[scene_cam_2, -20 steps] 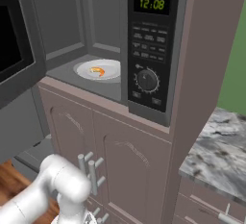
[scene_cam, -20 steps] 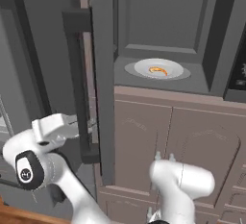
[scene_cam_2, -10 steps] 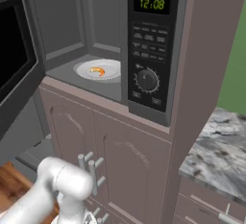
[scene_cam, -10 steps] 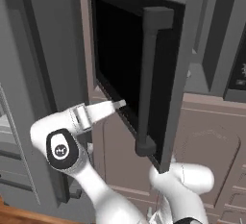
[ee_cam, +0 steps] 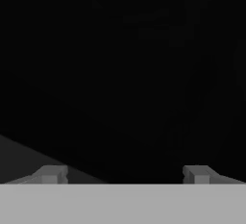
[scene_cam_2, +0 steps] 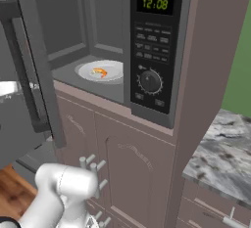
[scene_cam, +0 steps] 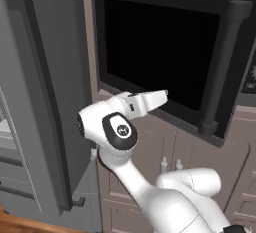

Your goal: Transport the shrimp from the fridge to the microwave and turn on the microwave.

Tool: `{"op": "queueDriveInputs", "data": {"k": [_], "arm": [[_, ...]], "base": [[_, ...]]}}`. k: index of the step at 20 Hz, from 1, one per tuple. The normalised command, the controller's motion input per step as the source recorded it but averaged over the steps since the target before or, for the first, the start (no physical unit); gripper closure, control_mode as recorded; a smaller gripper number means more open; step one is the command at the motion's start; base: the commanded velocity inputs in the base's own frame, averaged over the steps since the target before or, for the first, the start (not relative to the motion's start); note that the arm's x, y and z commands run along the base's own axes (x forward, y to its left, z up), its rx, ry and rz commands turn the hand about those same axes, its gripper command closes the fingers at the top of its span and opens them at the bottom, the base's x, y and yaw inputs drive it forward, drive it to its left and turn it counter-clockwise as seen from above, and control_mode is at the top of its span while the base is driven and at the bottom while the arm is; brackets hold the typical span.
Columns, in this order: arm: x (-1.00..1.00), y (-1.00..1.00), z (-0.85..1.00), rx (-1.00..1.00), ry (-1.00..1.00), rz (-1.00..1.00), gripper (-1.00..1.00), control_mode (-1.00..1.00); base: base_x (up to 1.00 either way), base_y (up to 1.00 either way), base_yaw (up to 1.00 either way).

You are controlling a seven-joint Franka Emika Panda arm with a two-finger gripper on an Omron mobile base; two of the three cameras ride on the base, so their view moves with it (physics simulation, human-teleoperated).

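- Jaws (ee_cam: 124,174) spread wide, nothing between them; they face the black glass of the microwave door (scene_cam: 160,57) at close range.
- Door stands part-way swung, not latched; the hand sits against its outer face.
- Shrimp (scene_cam_2: 100,72) lies on the white plate (scene_cam_2: 113,65) inside the microwave (scene_cam_2: 122,51).
- Judgement: transport leg done. Left: shut the door fully, then start the oven at the control panel (scene_cam_2: 153,65).
- Fridge (scene_cam: 35,102) stands to the left.
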Motion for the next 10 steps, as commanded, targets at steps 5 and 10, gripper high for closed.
{"op": "queueDriveInputs", "data": {"k": [5, 10], "arm": [[0.69, -0.88, 0.09, 0.14, -0.01, 0.23, -1.00, -1.00], [0.66, -0.83, 0.15, 0.15, 0.01, 0.22, -1.00, -1.00]], "base": [[0.00, 0.00, 0.00], [0.00, 0.00, 0.00]]}}
